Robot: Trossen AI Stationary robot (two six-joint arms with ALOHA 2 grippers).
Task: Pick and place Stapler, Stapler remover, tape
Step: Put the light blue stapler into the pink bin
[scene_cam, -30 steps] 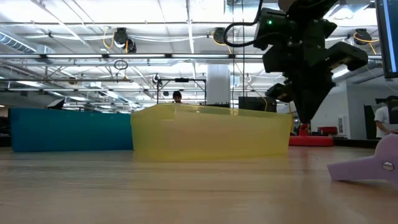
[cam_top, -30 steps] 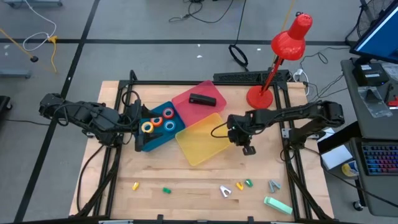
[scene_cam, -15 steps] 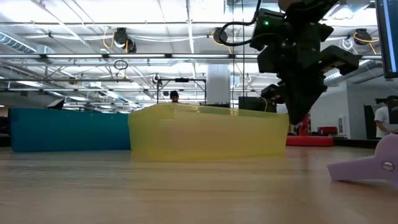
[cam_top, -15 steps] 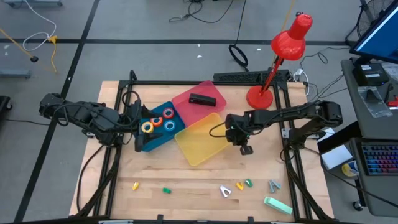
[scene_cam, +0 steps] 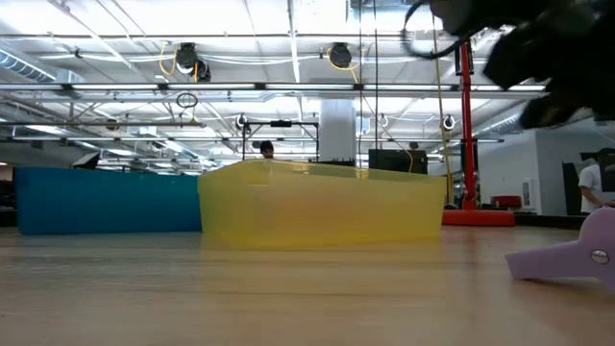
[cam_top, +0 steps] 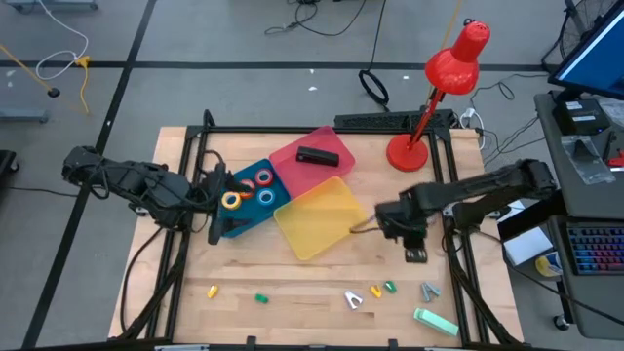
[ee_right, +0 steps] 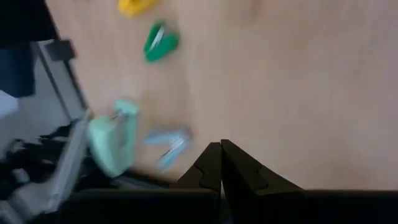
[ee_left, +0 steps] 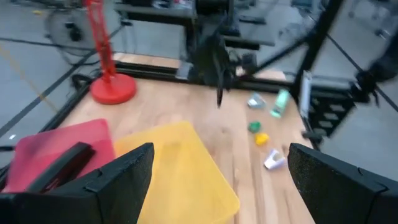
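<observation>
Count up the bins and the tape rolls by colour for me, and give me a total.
Blue bin: 1
Pink bin: 1
Yellow bin: 1
Yellow tape roll: 1
Orange tape roll: 1
Red tape roll: 1
Blue tape roll: 1
Total: 7

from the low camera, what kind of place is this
Probably a large robotics lab or workshop hall: exposed ceiling trusses with hanging cable reels, a person far off beyond the table, and a wooden bench holding a yellow tray.
</observation>
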